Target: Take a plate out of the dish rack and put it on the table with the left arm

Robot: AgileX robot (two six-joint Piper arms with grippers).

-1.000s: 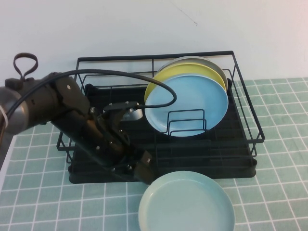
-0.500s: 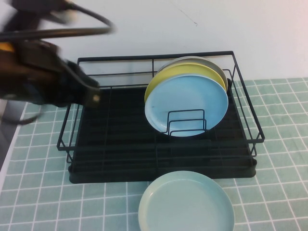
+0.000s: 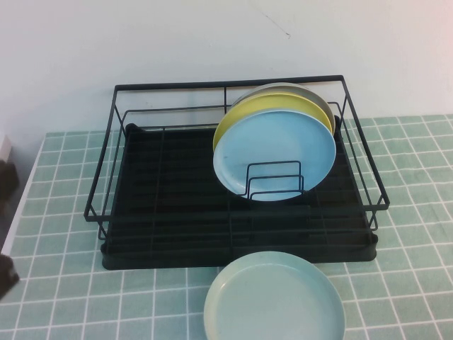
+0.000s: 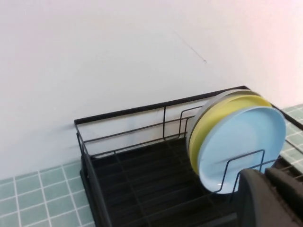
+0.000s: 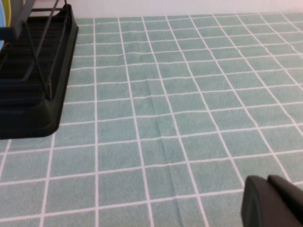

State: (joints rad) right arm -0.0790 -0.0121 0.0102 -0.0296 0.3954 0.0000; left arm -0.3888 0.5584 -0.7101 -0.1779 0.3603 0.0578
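The pale mint-green plate (image 3: 274,301) lies flat on the tiled table (image 3: 410,283), just in front of the black wire dish rack (image 3: 170,205). Nothing touches it. Only dark bits of my left arm (image 3: 6,278) show at the high view's left edge. In the left wrist view my left gripper (image 4: 265,174) is shut and empty, raised in front of the rack (image 4: 137,179), well away from the plate. My right gripper (image 5: 267,182) is shut and empty, low over bare tiles to the right of the rack (image 5: 33,109).
A sky-blue plate (image 3: 276,152), a yellow plate (image 3: 241,117) and a grey plate (image 3: 297,88) stand upright in the rack's right half. The rack's left half holds no plates. A white wall stands behind the rack.
My left arm has swung up and left, away from the mint-green plate, and has almost left the high view. The plate stays flat on the table.
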